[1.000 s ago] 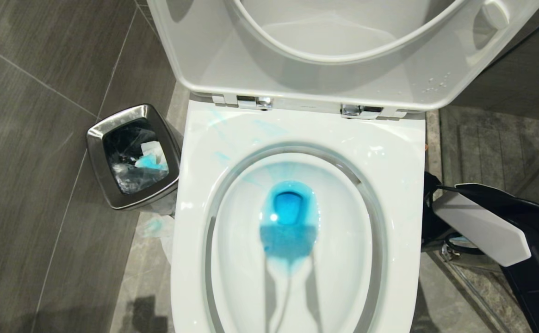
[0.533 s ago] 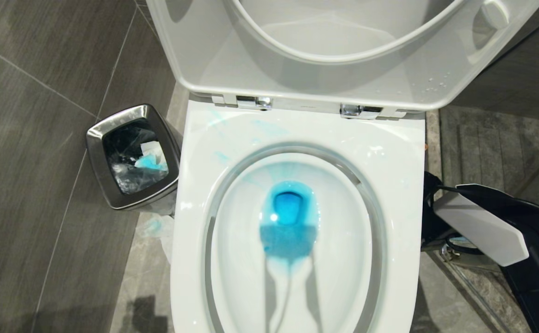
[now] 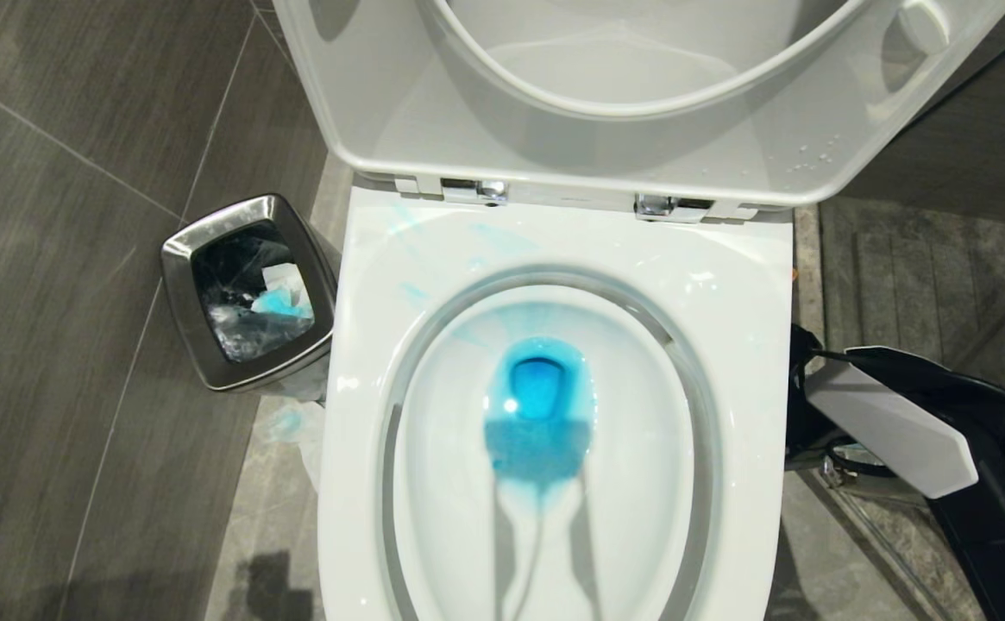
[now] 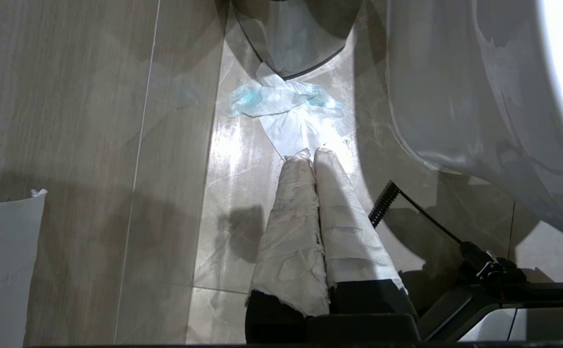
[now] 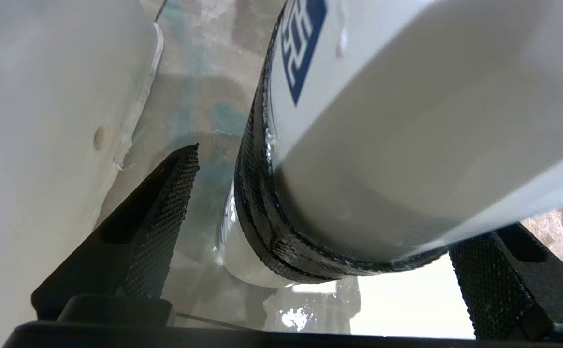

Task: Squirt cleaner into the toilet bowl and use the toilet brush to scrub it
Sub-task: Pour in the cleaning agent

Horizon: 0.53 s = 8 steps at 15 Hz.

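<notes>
One toilet bowl fills the head view, lid and seat raised. Its water is tinted vivid blue by the cleaner, and pale streaks mark the rim, so the squirting looks done and the scrubbing not yet begun. The right arm reaches low beside the bowl's right flank. The steel bin stands against the left flank.

The right gripper has its jaws spread wide and grips nothing that can be made out. A white cylinder with a black band crowds the space between them. The toilet brush itself cannot be picked out in any view. To fetch it well, the jaws should straddle the handle squarely, close firmly and lift straight up, clear of the holder.

The left gripper, jaws pressed together and empty, hangs over the floor near a blue-stained tissue.
</notes>
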Tool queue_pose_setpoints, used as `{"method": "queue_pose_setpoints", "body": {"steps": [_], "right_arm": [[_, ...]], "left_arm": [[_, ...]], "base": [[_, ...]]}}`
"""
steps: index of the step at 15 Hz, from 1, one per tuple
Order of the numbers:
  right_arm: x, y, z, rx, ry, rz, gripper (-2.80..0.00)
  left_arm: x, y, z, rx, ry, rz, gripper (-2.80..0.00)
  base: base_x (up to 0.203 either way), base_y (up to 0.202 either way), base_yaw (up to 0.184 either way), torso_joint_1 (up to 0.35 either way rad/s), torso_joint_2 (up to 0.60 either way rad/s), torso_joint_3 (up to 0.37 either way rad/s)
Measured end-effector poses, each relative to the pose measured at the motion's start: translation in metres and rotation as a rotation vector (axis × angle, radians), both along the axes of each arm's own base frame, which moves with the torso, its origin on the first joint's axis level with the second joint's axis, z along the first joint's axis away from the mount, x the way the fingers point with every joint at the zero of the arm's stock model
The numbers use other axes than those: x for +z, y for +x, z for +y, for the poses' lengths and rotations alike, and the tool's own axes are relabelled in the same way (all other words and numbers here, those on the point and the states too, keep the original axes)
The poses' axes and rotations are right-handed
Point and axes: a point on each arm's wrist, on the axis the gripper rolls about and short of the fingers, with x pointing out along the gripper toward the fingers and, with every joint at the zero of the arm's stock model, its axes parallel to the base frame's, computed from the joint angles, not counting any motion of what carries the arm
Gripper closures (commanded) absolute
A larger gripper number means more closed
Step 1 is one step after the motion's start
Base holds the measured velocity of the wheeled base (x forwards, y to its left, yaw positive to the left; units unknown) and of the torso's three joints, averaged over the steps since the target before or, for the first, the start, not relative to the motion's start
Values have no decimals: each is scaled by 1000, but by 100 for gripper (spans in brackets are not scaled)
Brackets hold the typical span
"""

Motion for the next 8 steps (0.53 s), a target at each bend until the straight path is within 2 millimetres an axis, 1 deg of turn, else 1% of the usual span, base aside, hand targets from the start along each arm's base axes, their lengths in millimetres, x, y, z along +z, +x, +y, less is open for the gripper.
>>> {"method": "queue_pose_setpoints", "body": {"steps": [5,8], "right_arm": [[2,6,1,3,-3,-35,-280],[0,8,1,3,-5,-40,-280]], "left_arm": [[0,0,0,0,-1,0,0],[0,0,0,0,0,0,0]], "base": [[0,0,0,0,0,0],[0,0,0,0,0,0]]}}
